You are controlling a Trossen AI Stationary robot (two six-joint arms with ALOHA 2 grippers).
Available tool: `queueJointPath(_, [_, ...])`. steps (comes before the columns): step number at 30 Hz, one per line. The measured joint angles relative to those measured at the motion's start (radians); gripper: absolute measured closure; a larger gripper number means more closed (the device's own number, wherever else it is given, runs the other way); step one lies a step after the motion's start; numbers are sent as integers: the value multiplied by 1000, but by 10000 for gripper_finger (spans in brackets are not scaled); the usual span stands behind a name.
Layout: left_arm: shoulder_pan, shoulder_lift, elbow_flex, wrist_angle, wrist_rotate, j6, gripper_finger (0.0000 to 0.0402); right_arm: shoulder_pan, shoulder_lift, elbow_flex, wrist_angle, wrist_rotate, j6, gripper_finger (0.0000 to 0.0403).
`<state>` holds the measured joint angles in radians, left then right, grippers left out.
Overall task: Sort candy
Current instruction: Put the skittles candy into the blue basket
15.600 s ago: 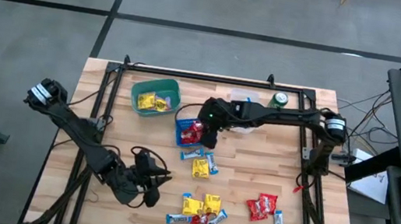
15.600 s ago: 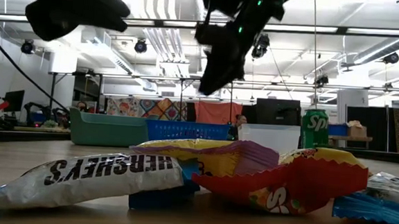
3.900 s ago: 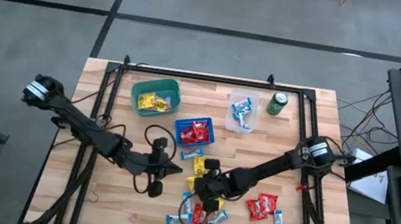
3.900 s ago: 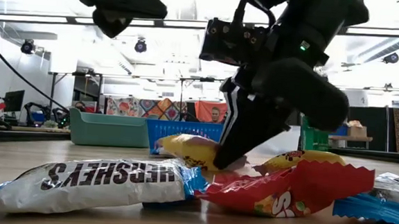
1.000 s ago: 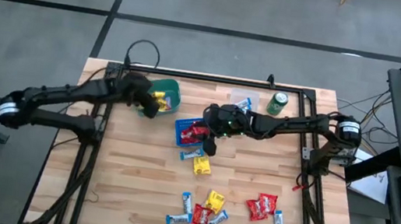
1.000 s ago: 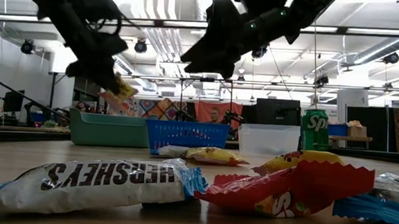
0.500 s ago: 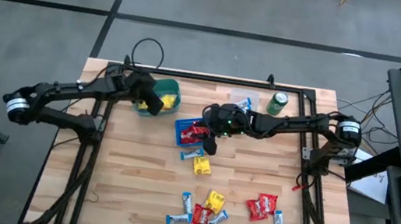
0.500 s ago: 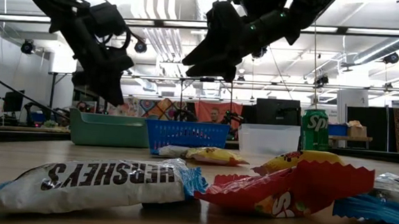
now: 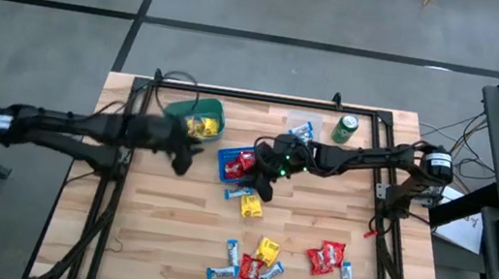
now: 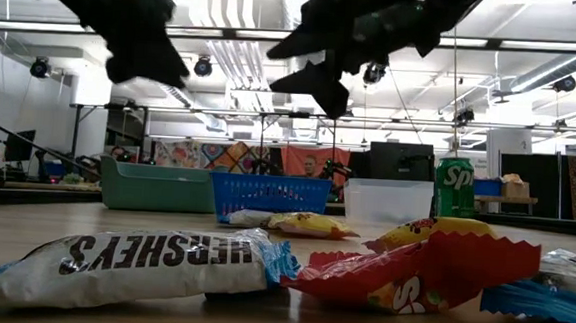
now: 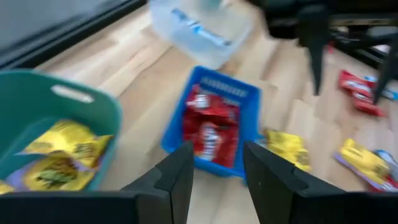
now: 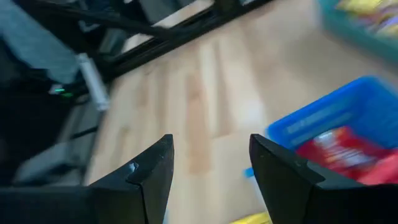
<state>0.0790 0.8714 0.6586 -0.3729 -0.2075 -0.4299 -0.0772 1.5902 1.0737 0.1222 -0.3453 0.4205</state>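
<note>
Left claw point(image 9: 184, 153) spread, empty, beside green basket point(image 9: 196, 117); right claw point(image 9: 264, 183) likewise, over blue basket point(image 9: 238, 164).

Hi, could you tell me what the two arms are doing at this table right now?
They are sorting small wrapped candies by colour. The green plastic basket holds yellow ones, the blue plastic basket red ones, the clear plastic tub blue-and-white bars. The left gripper and right gripper are both open and empty above the wooden table, where loose candies remain.
</note>
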Motion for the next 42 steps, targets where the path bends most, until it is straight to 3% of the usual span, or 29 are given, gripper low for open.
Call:
queueJointPath(8, [-521,0,0,-1,-469,-106,283,121,7,0,-112,-1,252,202])
queueJointPath(11, [-652,21,-1,0,-615,-132,284,162,7,0,-212,74,350,202])
queueJointPath(14, [-729,41,-1,1,-693,-138,284,192,7,10,-358,88,447,202])
queueJointPath(24, [-752,132,-1,35,-723,-127,284,300,14,141,-1091,111,634,202])
queueJointPath(27, [-752,155,-1,36,-727,-129,284,328,14,142,-1231,111,692,202])
queueJointPath(31, [-752,173,-1,36,-728,-129,284,365,14,127,-1253,71,734,202])
queueJointPath(42, [-749,174,1,37,-788,-78,284,496,20,88,-1104,11,994,202])
